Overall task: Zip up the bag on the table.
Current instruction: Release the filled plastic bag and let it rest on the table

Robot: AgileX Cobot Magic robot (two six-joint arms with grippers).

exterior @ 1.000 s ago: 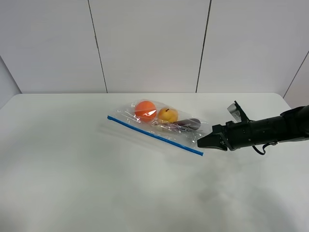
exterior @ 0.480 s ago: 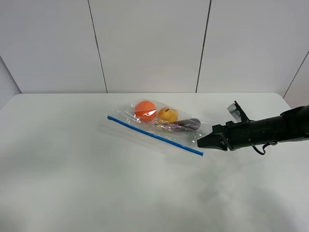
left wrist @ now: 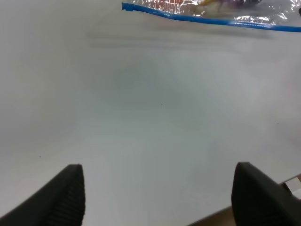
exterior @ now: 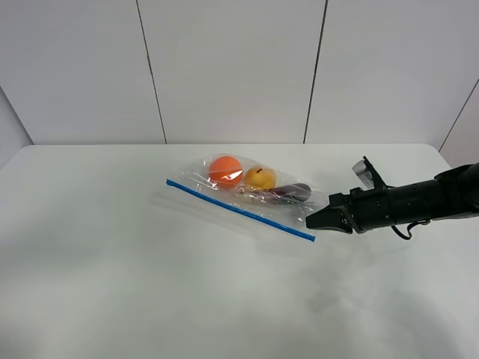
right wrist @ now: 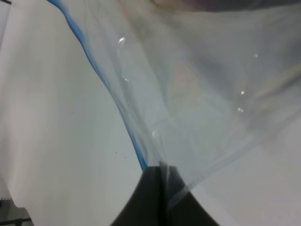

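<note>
Bag (exterior: 251, 191) flat on worktop (exterior: 112, 262); right pincer (exterior: 309, 221) clenched on its zipper-end corner; left pincer (left wrist: 159, 167) spread wide.

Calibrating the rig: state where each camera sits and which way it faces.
Exterior high: mounted high, looking down at the table and bag; right gripper and arm show.
Left wrist: above the table, facing the bag's blue strip; open left gripper shows.
Right wrist: close against the bag's corner; shut right gripper pinches it.
All three share the bag.
</note>
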